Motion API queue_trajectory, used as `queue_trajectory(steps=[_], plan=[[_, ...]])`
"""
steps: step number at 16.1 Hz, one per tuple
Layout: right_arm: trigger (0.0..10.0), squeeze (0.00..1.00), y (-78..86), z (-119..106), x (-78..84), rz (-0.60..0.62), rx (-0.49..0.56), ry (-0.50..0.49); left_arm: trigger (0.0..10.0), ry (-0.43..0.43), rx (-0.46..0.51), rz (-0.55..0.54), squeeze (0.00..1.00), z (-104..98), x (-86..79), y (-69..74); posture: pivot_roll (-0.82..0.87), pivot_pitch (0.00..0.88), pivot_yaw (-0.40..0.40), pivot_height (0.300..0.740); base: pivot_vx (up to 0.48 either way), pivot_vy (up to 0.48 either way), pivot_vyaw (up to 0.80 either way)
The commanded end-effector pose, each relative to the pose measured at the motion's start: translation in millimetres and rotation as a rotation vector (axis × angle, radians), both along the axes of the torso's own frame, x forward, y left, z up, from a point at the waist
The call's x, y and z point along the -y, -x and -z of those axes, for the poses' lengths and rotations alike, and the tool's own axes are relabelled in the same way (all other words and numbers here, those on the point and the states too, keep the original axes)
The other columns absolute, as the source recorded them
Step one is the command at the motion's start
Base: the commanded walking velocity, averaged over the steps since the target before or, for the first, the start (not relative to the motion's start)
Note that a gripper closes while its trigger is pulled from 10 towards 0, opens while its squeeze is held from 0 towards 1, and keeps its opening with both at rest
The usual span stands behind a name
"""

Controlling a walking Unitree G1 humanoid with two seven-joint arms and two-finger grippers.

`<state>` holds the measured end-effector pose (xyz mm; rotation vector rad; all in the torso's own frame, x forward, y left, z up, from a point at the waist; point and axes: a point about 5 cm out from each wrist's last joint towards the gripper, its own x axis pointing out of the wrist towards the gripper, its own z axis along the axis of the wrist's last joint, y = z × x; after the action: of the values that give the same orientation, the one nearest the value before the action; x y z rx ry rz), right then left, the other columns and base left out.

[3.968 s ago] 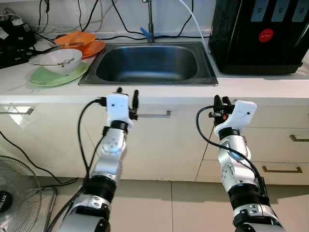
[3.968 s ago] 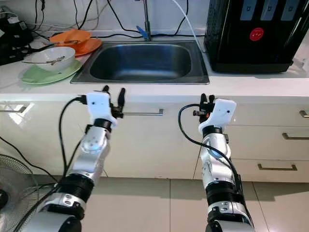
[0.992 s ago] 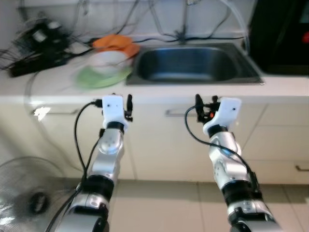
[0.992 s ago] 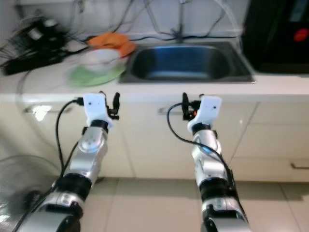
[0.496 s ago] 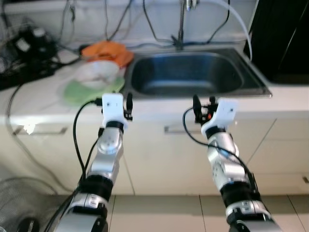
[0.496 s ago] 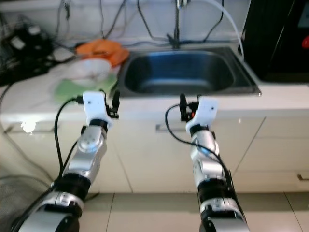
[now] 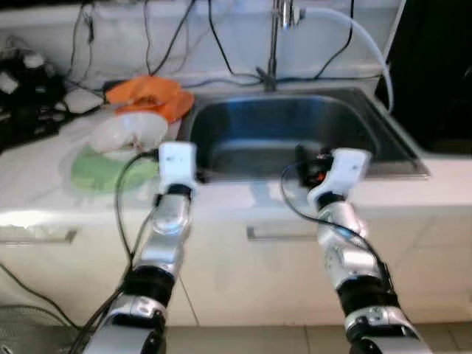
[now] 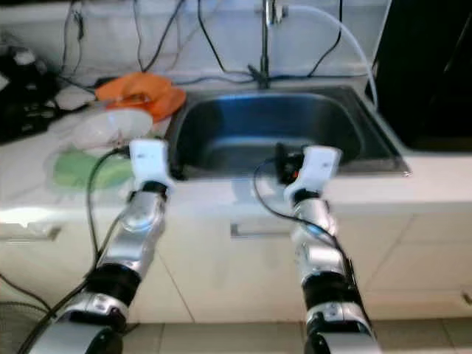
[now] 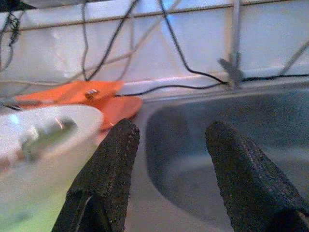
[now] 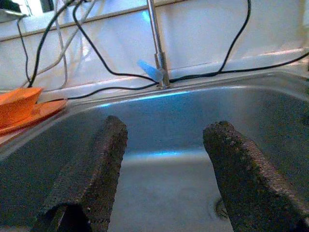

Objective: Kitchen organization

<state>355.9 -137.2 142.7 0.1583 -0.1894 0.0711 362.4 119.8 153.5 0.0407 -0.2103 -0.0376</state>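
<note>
Now that I have walked the rig closer, my head views put the stainless steel sink basin [image 7: 295, 133] right ahead, both arms raised over the white surface [image 7: 243, 195], and the stack of a white bowl [image 7: 125, 133] on a green plate [image 7: 92, 169] near my left gripper [image 9: 169, 159]. Through that wrist, fingers [image 9: 108, 164] stand parted and empty beside the bowl. Over the basin, my right gripper [image 10: 164, 159] is spread, holding nothing. I judge the dishes within reach.

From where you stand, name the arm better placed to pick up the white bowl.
Left. The left tool is raised at the counter edge right beside the white bowl on the green plate, fingers open. The right tool faces the sink, farther away.
</note>
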Motion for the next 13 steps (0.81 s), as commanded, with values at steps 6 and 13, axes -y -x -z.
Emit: queue_trajectory(steps=[6,13], plan=[[10.0,0.0,0.0,-2,8.9,0.029,0.008,-0.001,10.0,-0.012,0.008,0.101,0.0,2,20.0,4.7,-0.03,0.0,0.068,0.74,0.076,0.0,0.0],[10.0,0.0,-0.3,-1,7.8,0.027,0.002,-0.003,10.0,-0.073,0.022,0.167,0.0,5,31.8,10.7,-0.03,0.0,0.065,0.74,0.0,0.0,0.0]])
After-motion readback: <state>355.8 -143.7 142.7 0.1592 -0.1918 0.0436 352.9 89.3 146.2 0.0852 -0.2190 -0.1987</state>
